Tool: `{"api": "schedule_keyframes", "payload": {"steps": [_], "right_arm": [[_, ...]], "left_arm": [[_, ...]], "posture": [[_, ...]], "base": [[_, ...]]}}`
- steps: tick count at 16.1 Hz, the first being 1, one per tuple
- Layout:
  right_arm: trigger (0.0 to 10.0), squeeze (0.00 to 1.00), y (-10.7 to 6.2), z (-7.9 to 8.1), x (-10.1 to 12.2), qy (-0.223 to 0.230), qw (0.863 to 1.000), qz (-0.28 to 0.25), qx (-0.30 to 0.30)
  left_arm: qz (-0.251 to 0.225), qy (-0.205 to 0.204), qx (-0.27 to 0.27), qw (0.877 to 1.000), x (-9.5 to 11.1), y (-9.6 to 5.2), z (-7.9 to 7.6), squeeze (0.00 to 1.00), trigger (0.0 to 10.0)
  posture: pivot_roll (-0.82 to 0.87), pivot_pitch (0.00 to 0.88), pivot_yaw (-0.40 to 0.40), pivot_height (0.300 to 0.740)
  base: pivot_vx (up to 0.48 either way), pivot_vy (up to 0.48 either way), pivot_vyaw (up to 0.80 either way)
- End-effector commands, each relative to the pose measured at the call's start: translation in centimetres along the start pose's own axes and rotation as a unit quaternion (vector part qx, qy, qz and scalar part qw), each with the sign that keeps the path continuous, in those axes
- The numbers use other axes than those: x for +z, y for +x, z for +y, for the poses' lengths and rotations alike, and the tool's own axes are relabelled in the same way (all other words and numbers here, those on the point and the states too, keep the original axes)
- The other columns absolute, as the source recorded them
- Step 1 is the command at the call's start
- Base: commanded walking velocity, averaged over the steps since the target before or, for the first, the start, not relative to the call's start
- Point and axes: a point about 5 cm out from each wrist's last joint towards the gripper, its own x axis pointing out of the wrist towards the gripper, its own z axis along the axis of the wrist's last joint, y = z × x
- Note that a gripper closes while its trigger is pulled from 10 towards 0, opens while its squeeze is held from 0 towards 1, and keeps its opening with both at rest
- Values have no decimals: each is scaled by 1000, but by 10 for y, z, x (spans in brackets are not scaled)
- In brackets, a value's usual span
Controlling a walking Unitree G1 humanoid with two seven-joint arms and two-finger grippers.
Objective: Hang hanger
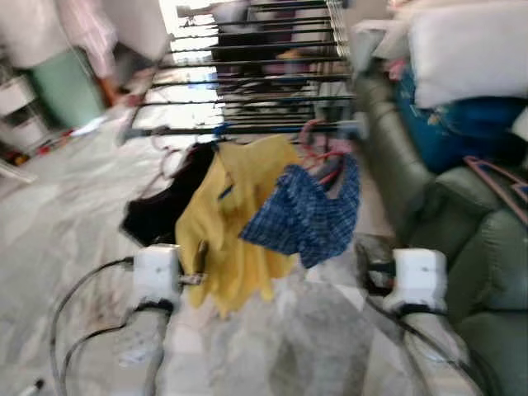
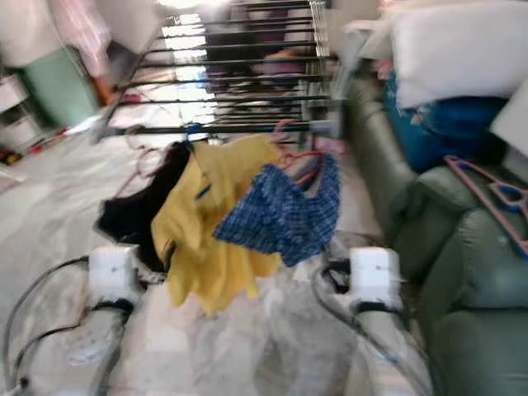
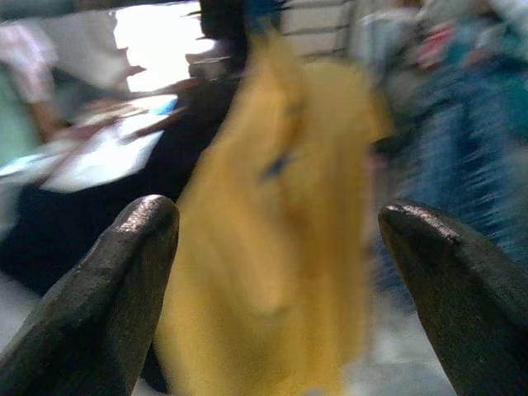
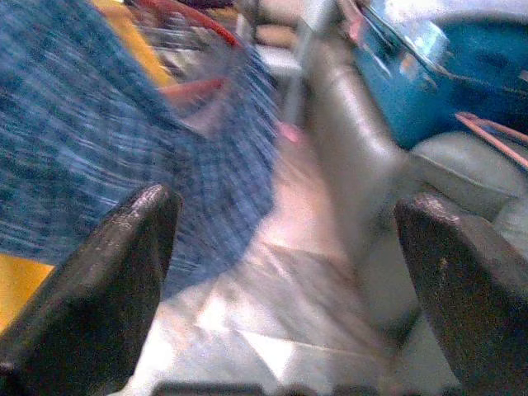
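Two empty pincers, and the free hanger lies off to my right on the sofa.

Both my left pincer (image 3: 272,289) and my right pincer (image 4: 280,289) have their fingers wide apart and hold nothing. Straight ahead the drying rack (image 1: 247,129) carries a black garment (image 1: 165,202), a yellow shirt (image 1: 239,214) and a blue checked cloth (image 1: 309,216) off its front rail. A pink hanger (image 2: 487,198) lies on the green sofa (image 2: 462,280), right of my right arm and further forward than that pincer. Its long side seems to run along the sofa arm, slanting away from me, though blur hides the hook. My right arm is clearly the nearer one; I judge it must swing outward to the right before anything can go on the rail.
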Motion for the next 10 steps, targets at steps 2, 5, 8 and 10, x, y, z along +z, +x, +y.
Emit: {"api": "schedule_keyframes", "payload": {"steps": [2, 5, 8, 10], "right_arm": [[10000, 0, 2, 14, 8, 13, 1000, -16, 18], [10000, 0, 3, 15, 8, 12, 1000, -17, 21], [10000, 0, 3, 17, 8, 15, 999, -19, 24], [10000, 0, 3, 18, 8, 15, 999, -19, 24]], "left_arm": [[15, 12, 19, 1000, -6, -7, 16, 0, 10000], [17, 12, 20, 1000, -6, -7, 15, 0, 10000], [21, 13, 19, 1000, -7, -7, 15, 0, 10000], [23, 15, 19, 999, -8, -7, 15, 0, 10000]], "posture": [[-125, 0, 50, 740], [-125, 0, 48, 740], [-122, 0, 51, 740], [-121, 0, 53, 740]], "base": [[0, 441, 0], [0, 462, 0], [0, 480, 0], [0, 480, 0]]}}
